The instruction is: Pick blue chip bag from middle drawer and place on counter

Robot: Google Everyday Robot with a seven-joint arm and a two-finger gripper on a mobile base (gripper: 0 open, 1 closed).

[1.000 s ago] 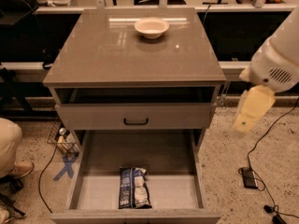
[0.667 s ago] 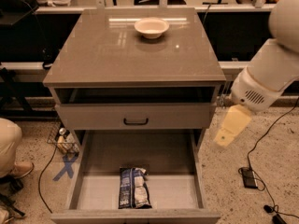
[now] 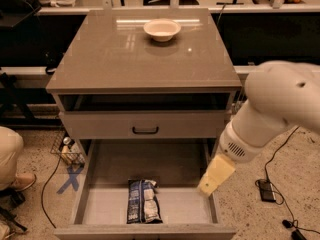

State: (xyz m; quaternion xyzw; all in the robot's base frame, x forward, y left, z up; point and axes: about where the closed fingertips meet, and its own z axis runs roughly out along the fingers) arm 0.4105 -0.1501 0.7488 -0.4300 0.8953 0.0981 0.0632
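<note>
The blue chip bag (image 3: pixel 142 200) lies flat on the floor of the open middle drawer (image 3: pixel 100 211), near its front edge. The counter (image 3: pixel 125 59) is the glossy grey-brown top of the cabinet above. My gripper (image 3: pixel 215 176) hangs from the big white arm at the right, over the drawer's right side wall, well to the right of the bag and above it. It holds nothing.
A white bowl (image 3: pixel 161 29) sits at the back of the counter. A shallower drawer front with a black handle (image 3: pixel 145 130) is above the open drawer. A black device and cable (image 3: pixel 266 189) lie on the floor at right. A person's leg (image 3: pixel 7 154) is at left.
My arm has swung left and down, bringing the gripper from beside the cabinet's right side to over the drawer's right edge. The bag has not moved.
</note>
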